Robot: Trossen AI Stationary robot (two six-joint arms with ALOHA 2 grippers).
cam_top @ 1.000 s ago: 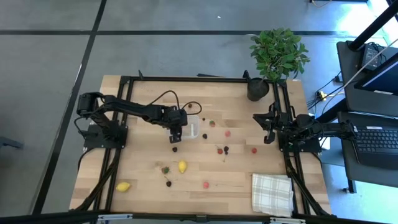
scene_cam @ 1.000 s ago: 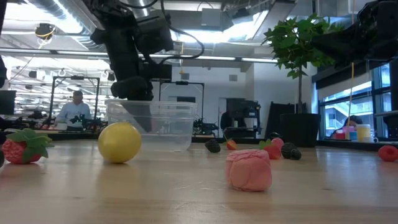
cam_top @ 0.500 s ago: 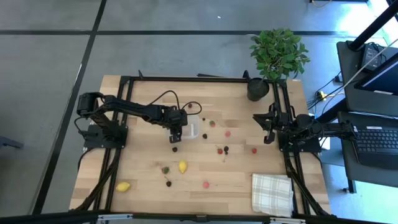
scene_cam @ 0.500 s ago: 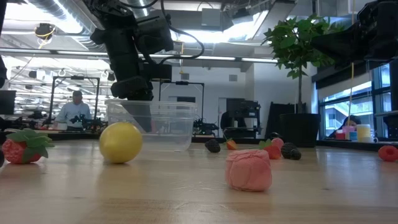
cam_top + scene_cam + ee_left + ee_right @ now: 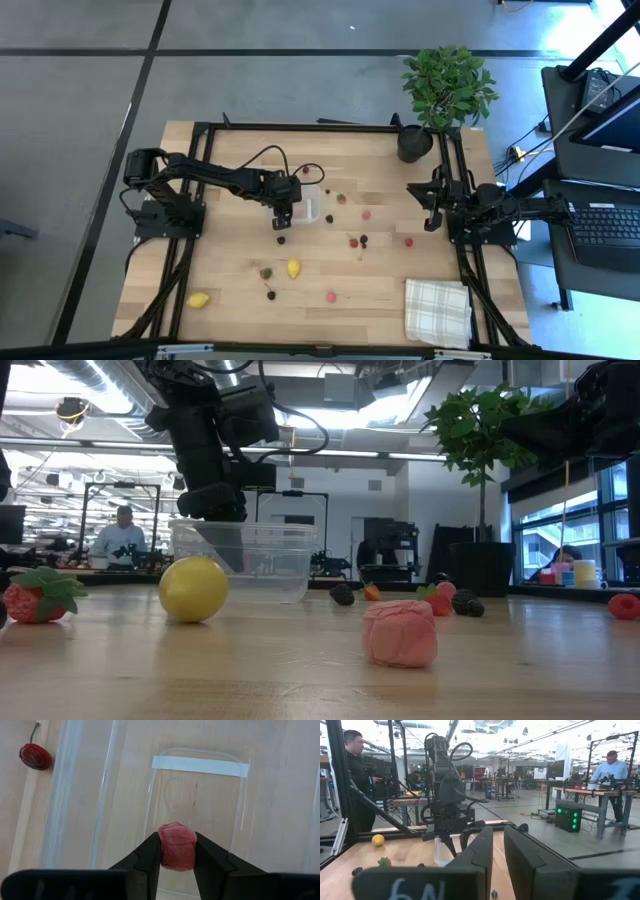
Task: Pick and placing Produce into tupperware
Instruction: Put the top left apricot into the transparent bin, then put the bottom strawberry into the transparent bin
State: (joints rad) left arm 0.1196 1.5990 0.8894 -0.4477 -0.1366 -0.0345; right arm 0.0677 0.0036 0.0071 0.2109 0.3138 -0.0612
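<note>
The left end effector (image 5: 177,851) hangs directly above the tupperware (image 5: 195,815), its two fingers clamped on a reddish, raspberry-like piece of produce (image 5: 177,846). That is the relation that counts: the tub floor lies straight below the held piece, so letting go should drop it inside, I would judge. The tub's long axis runs roughly along the line the wrist camera looks down.

From above, the left end effector (image 5: 283,208) sits near the surface's centre at the tub's (image 5: 309,206) 9 o'clock edge, while the right end effector (image 5: 432,207) waits well apart at 3 o'clock, its fingers nearly together with only a narrow gap. The left arm is plainly the nearer one.

The overhead view cannot show what is gripped; the wrist view does. The low view adds that the tub (image 5: 245,560) looks empty, and that a yellow lemon (image 5: 193,589) lies nearer the camera than the tub. Other pieces lie scattered from 12 round through 3 to 7 o'clock of the tub.
</note>
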